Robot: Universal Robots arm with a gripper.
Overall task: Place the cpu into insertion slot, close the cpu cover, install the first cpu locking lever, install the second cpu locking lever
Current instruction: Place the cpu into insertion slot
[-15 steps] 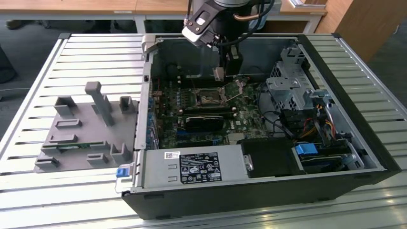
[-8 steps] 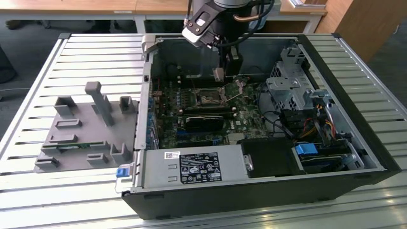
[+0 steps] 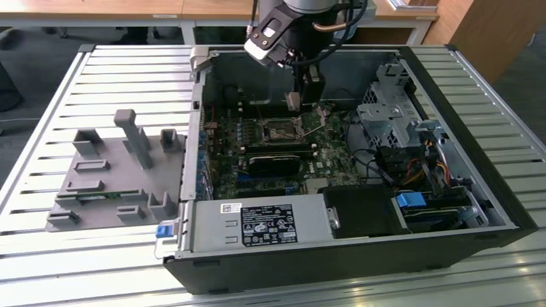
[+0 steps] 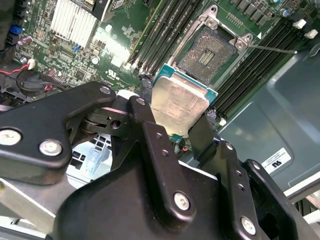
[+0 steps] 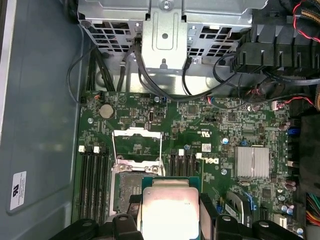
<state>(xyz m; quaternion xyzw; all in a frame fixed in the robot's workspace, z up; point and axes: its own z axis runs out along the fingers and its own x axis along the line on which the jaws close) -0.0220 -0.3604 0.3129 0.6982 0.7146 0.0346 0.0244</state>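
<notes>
- Fingers (image 4: 147,120) are spread wide on two opposite edges of the cpu (image 4: 177,102), so the gripper (image 4: 175,114) holds the chip with its silver lid showing in both wrist views.
- By its look the cpu is light, thin and stiff. The smooth metal lid would likely be slippery and the underside contacts are probably the delicate part. That makes the green rim edges the sensible place to hold it, which is where the grip sits now.
- It hangs in the air over the motherboard (image 5: 210,130), just beside the insertion slot (image 5: 131,186) and not yet in it. The slot's dark centre lies bare.
- Past the slot, the cpu cover (image 5: 137,144) is swung open off the socket, a silvery frame with a cut-out middle.
- A thin locking lever (image 4: 274,49) juts from the socket's corner and appears released.
- Rows of black memory slots (image 4: 172,30) flank the socket, and a finned heatsink (image 5: 252,162) sits well apart.
- In the exterior view the gripper reaches down into the open computer case (image 3: 341,268), which sits on a slatted table (image 3: 51,268). A grey fixture (image 3: 111,173) lies on the exterior view's left.
</notes>
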